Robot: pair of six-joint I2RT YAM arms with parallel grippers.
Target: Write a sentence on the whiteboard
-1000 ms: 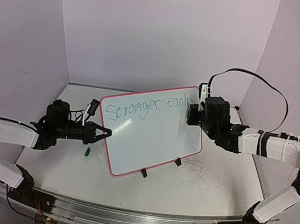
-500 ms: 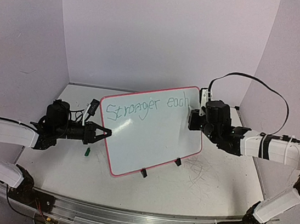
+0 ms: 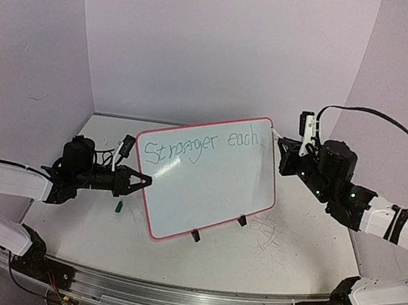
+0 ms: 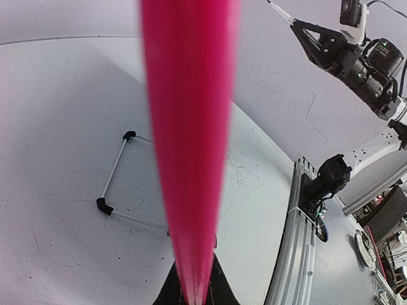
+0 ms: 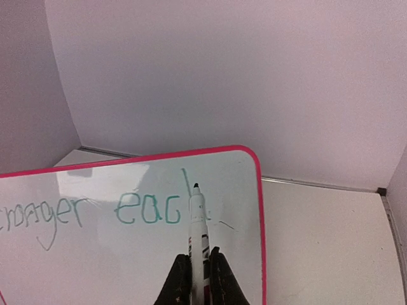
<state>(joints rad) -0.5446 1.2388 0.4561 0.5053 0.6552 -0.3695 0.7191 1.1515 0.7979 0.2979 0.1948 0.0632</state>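
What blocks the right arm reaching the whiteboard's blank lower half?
Nothing visible, so probably reachable. The right pincer, shut on the marker, hangs beside the whiteboard's right edge; the left pincer clamps the opposite edge, clear of it.

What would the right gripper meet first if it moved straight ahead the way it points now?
Probably the whiteboard. The right gripper holds a marker aimed at the board's upper right, by the end of the green sentence, so the marker tip would touch first. The gap is hard to judge.

Whiteboard (image 3: pixel 205 198) propped tilted; green sentence (image 3: pixel 203 147) reads "Stronger each".
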